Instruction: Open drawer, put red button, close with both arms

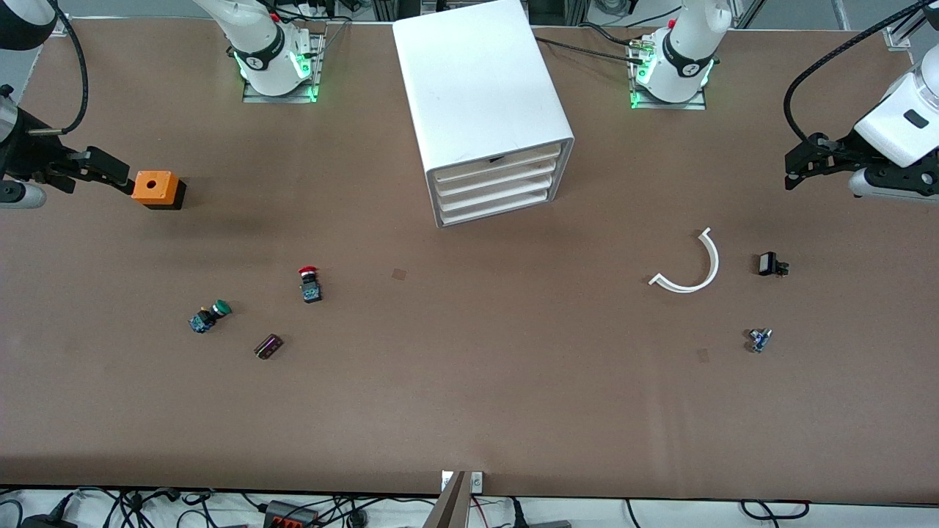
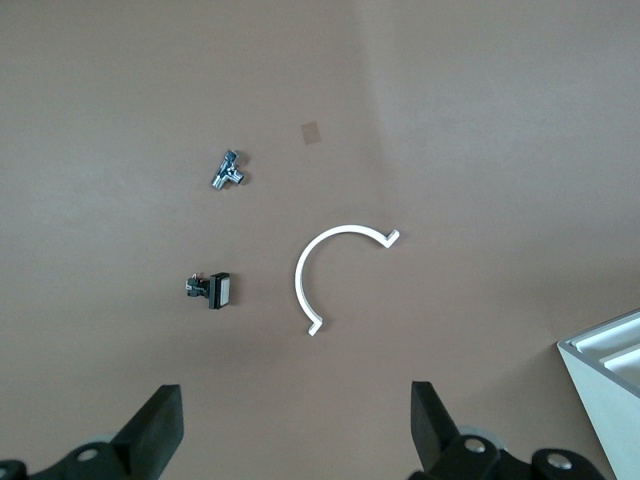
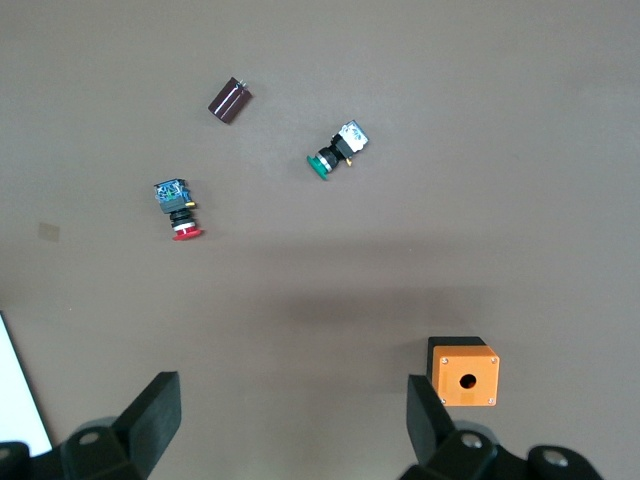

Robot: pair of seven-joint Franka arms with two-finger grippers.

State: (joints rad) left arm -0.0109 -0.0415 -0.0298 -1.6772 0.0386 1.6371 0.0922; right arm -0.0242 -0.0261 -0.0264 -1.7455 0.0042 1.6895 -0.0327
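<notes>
The white cabinet (image 1: pixel 484 103) stands at the middle of the table between the arm bases, its four drawers (image 1: pixel 497 185) all shut; a corner of it shows in the left wrist view (image 2: pixel 610 385). The red button (image 1: pixel 309 284) lies on the table nearer the front camera than the cabinet, toward the right arm's end; it also shows in the right wrist view (image 3: pixel 180 210). My right gripper (image 1: pixel 110 170) is open and empty, up in the air beside the orange box (image 1: pixel 155 188). My left gripper (image 1: pixel 799 165) is open and empty, up over the left arm's end of the table.
A green-capped button (image 1: pixel 209 316) and a small dark block (image 1: pixel 268 346) lie near the red button. A white curved piece (image 1: pixel 689 264), a small black part (image 1: pixel 770 264) and a small blue-and-metal part (image 1: pixel 759 339) lie toward the left arm's end.
</notes>
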